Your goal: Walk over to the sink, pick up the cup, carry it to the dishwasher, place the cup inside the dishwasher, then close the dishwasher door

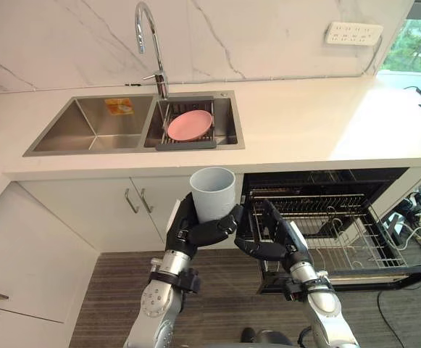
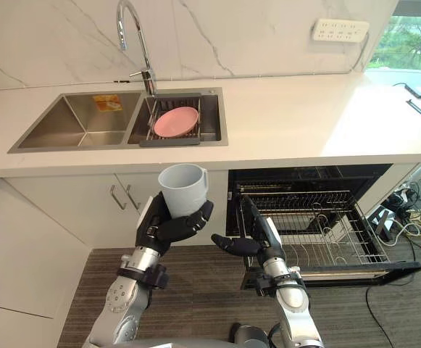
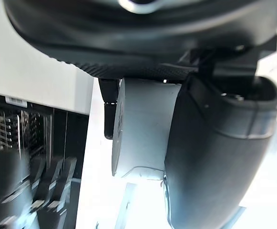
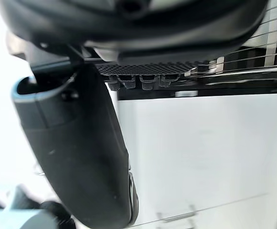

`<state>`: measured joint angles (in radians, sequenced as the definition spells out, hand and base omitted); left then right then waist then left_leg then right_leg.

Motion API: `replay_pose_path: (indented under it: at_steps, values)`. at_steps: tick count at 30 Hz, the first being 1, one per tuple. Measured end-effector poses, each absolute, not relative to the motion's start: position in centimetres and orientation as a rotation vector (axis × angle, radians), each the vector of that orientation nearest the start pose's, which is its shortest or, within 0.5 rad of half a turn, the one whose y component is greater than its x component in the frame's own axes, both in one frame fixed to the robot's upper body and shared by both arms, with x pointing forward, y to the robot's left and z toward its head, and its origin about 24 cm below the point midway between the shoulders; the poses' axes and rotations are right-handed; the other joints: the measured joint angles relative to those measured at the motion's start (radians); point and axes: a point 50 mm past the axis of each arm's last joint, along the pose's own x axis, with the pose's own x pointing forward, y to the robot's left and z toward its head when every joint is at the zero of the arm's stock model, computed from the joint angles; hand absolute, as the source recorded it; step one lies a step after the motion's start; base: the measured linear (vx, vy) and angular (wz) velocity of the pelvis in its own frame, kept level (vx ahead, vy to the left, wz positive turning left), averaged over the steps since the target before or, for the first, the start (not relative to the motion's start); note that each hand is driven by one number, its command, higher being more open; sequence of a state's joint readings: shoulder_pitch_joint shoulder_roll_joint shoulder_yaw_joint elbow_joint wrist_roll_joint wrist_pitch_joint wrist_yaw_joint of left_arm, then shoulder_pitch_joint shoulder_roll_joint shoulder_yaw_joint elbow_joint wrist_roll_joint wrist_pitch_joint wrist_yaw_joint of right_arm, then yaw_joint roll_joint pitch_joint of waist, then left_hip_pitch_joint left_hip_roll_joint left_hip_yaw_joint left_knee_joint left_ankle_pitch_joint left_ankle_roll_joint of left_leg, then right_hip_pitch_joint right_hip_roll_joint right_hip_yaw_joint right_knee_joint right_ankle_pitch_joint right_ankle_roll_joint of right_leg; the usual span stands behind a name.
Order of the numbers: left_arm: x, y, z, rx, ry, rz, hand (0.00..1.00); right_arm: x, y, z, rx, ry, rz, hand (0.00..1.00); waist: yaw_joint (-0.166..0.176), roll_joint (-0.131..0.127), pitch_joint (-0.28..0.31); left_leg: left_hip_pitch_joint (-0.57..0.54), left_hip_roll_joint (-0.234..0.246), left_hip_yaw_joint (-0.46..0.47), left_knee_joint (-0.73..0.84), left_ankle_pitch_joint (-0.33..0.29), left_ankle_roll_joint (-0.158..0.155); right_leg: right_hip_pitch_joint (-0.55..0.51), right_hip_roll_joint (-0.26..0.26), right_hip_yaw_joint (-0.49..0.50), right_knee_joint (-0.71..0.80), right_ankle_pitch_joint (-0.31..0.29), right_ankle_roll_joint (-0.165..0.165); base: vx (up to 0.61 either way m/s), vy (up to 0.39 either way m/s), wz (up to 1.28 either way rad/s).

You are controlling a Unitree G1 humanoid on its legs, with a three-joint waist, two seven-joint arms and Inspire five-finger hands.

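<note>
A pale grey-blue cup (image 1: pixel 211 192) stands upright in my left hand (image 1: pixel 188 230), whose fingers and thumb curl round its lower part; in the left wrist view the cup (image 3: pixel 143 129) shows between the thumb and the fingers. It is held in front of the white cabinets, just left of the open dishwasher (image 1: pixel 319 188). The dishwasher's wire rack (image 1: pixel 340 225) is pulled out over the lowered door (image 1: pixel 369 275). My right hand (image 1: pixel 279 235) hangs open beside the cup, at the rack's left front corner, with nothing in it.
A double steel sink (image 1: pixel 94 123) is set in the white counter behind, with a pink plate (image 1: pixel 190 125) on a drain rack and a tall faucet (image 1: pixel 152 43). White cabinet doors (image 1: pixel 87 210) lie left of the dishwasher. Cables (image 1: pixel 420 217) lie on the floor at right.
</note>
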<state>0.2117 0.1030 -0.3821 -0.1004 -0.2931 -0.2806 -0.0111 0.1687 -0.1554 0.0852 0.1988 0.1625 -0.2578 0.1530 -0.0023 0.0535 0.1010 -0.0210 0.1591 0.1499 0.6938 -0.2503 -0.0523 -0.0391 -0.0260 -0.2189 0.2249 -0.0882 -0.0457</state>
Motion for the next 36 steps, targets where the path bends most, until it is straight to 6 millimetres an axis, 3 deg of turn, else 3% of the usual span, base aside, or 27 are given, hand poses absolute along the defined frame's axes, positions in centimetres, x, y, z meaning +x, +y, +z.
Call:
replay_pose_path:
  at_steps: [3,6,8,9,11,15,17,20,23,25,27,30,33,34,36]
  values:
    - [19.8,9.1,4.1,-0.292,-0.117,-0.304,0.0,21.3,-16.5,-0.8,0.02,0.072,0.162,1.0,0.017,-0.003,0.001,-0.043,-0.006,-0.012,-0.165,-0.072,0.027,0.013,-0.018,0.026,-0.001,-0.015,0.002,0.08,0.091,-0.22]
    - [19.6,9.4,3.9,-0.289,-0.111,-0.303,0.0,21.7,-16.4,-0.8,0.02,0.069,0.161,1.0,0.017,-0.009,0.005,-0.072,-0.047,-0.133,-0.335,-0.028,0.012,0.016,-0.058,0.081,0.021,-0.036,0.044,0.06,0.257,-0.36]
    - [19.3,9.6,3.5,-0.291,-0.096,-0.289,0.0,21.6,-16.4,-1.3,0.018,0.095,0.157,1.0,0.017,0.0,-0.002,-0.055,-0.06,-0.164,-0.358,0.043,-0.026,0.013,-0.07,0.133,0.044,-0.057,0.086,0.09,0.318,-0.71]
    - [19.0,9.8,3.4,-0.289,-0.09,-0.285,0.0,21.4,-16.4,-1.8,0.02,0.118,0.15,1.0,0.016,0.004,-0.007,-0.043,-0.074,-0.138,-0.353,0.064,-0.007,0.019,-0.079,0.17,0.038,-0.05,0.108,0.12,0.37,-0.69]
    - [19.0,10.1,3.4,-0.286,-0.097,-0.291,0.0,21.0,-16.3,-2.3,0.027,0.141,0.146,1.0,0.013,-0.023,-0.009,-0.046,-0.108,-0.083,-0.359,0.056,0.014,0.001,-0.117,0.215,0.029,-0.035,0.134,0.11,0.346,-0.59]
    - [18.8,9.9,3.2,-0.282,-0.085,-0.334,0.0,19.9,-17.5,-3.0,0.043,0.174,0.089,1.0,-0.001,-0.03,-0.01,-0.03,-0.159,-0.024,-0.352,0.027,0.069,-0.007,-0.166,0.249,0.009,-0.019,0.173,0.14,0.245,-0.34]
    - [18.8,10.0,3.1,-0.278,-0.084,-0.333,0.0,19.7,-17.8,-3.2,0.05,0.179,0.074,1.0,-0.007,-0.03,-0.009,0.007,-0.172,0.009,-0.383,0.02,0.076,-0.034,-0.183,0.239,0.07,-0.018,0.173,0.15,0.176,-0.55]
    - [18.9,10.6,3.1,-0.267,-0.086,-0.313,0.0,19.8,-17.4,-3.2,0.064,0.176,0.084,1.0,-0.013,-0.03,-0.008,0.095,-0.176,0.084,-0.452,0.021,0.085,-0.073,-0.212,0.089,0.19,-0.017,0.129,0.1,0.141,-0.78]
    - [19.5,11.4,3.5,-0.246,-0.108,-0.291,0.0,20.4,-16.8,-2.8,0.067,0.157,0.106,1.0,-0.014,-0.037,-0.009,0.1,-0.169,0.113,-0.471,0.021,0.085,-0.062,-0.196,0.035,0.085,0.006,0.131,0.04,0.035,-0.6]
    - [19.8,12.0,3.7,-0.228,-0.12,-0.273,0.0,20.7,-16.6,-2.9,0.066,0.159,0.12,1.0,-0.015,-0.035,-0.005,0.1,-0.149,0.143,-0.486,0.021,0.086,-0.018,-0.158,0.025,-0.055,0.065,0.158,0.03,-0.006,-0.53]
    - [20.0,12.1,3.8,-0.226,-0.125,-0.256,0.0,20.6,-16.5,-3.3,0.063,0.177,0.129,1.0,-0.015,-0.035,-0.005,0.098,-0.133,0.141,-0.488,0.022,0.085,0.006,-0.13,0.036,-0.127,0.102,0.149,0.04,-0.042,-0.36]
    - [20.1,11.9,3.9,-0.235,-0.13,-0.244,0.0,20.4,-16.7,-3.4,0.054,0.186,0.129,1.0,-0.028,-0.033,-0.003,0.087,-0.122,0.133,-0.479,0.024,0.079,0.009,-0.118,0.039,-0.146,0.11,0.149,0.03,-0.054,-0.09]
    - [20.1,11.6,3.9,-0.246,-0.13,-0.248,0.0,20.2,-16.8,-3.5,0.05,0.192,0.121,1.0,-0.016,-0.032,0.005,0.041,-0.081,0.108,-0.338,-0.002,0.034,0.046,-0.093,0.048,-0.2,0.12,0.126,-0.01,-0.093,-0.14]
    - [20.0,11.6,3.9,-0.252,-0.128,-0.243,0.0,20.2,-16.6,-3.6,0.049,0.194,0.125,1.0,-0.003,-0.025,0.011,0.004,-0.047,0.102,-0.211,-0.014,0.014,0.069,-0.072,0.064,-0.227,0.127,0.116,-0.04,-0.107,-0.33]
    - [20.0,11.6,3.9,-0.253,-0.129,-0.236,0.0,20.2,-16.3,-3.5,0.049,0.194,0.136,1.0,0.013,-0.012,0.013,-0.023,-0.018,0.079,-0.115,-0.014,0.013,0.088,-0.05,0.1,-0.25,0.138,0.103,-0.02,-0.074,-0.56]
